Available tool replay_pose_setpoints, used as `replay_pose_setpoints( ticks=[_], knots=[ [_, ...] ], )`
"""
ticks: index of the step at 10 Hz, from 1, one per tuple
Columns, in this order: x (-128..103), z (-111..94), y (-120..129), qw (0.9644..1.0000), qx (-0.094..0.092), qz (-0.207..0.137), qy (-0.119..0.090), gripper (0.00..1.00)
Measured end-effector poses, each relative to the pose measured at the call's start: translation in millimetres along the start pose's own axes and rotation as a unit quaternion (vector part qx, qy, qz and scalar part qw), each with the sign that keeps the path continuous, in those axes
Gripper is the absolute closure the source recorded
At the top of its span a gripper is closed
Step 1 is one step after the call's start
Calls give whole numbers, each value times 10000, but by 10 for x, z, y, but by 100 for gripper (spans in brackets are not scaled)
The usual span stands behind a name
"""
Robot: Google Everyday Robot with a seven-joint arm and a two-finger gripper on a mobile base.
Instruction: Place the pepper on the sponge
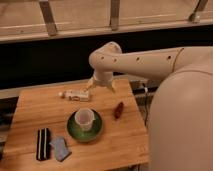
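The pepper (118,110) is small, dark red and glossy, lying on the wooden table (35,110) right of the cup. The sponge (60,148), a blue-grey flat pad, rests near the table's front left corner, beside a black striped block. My gripper (90,86) hangs at the end of the cream arm over the table's back edge, right by the pale packet, well behind and left of the pepper. It holds nothing that I can make out.
A white cup (84,119) stands on a green plate (72,131) at the table's middle. A pale oblong packet (75,94) lies at the back. A black block with white stripes (43,144) sits left of the sponge. The robot's pale body fills the right side.
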Motion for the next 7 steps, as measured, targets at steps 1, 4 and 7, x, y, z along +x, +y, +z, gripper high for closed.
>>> replay_pose_setpoints(
  ticks=[1,4,7],
  knots=[
    [-43,132,-169,9998,-61,196,30,20],
    [112,566,-705,9948,-165,983,205,20],
    [120,571,-658,9950,-183,959,217,20]
  ],
)
